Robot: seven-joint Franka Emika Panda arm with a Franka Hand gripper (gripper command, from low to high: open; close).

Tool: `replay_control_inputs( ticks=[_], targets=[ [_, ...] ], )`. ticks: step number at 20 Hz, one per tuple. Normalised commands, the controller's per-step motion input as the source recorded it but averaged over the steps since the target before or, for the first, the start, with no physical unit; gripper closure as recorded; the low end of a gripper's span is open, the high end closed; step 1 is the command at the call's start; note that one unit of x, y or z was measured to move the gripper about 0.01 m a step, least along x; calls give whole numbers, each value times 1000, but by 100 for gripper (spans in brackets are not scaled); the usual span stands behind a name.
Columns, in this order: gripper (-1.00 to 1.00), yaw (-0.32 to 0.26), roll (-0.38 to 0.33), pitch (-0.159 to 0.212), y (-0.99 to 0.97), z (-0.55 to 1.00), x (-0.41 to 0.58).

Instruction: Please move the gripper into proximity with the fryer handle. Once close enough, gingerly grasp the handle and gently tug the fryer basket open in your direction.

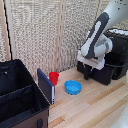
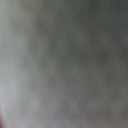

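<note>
The boxy black air fryer (image 1: pixel 114 55) stands at the exterior view's right on the wooden table. Its black drawer-like fryer basket (image 1: pixel 106 76) (image 1: pixel 88 75) forms the lower front. The white block of my gripper hangs right at the basket's front corner, with dark fingers pointing down against it. The handle is hidden behind the gripper, and I cannot tell whether the fingers are closed on it. The wrist view is a uniform grey blur, very close to some surface.
A large open black case with dividers (image 1: pixel 17 95) fills the exterior view's left, with a blue-edged flap (image 1: pixel 46 85) standing beside it. A red cup (image 1: pixel 53 77) and a blue bowl (image 1: pixel 73 87) sit on the table (image 1: pixel 95 107) between case and fryer.
</note>
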Motion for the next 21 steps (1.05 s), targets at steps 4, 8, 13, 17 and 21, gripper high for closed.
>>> replay_control_inputs(
  ticks=[4, 8, 13, 17, 21],
  targets=[
    [-100, -99, 0, -25, 519, -70, 335],
    [-100, -30, 0, 0, -93, 204, 156],
    [-100, -106, -11, 5, -21, 598, -3],
    [-100, -80, 0, 55, 1, 801, 6],
    [-100, -38, 7, 194, 96, 662, 37]
  ],
)
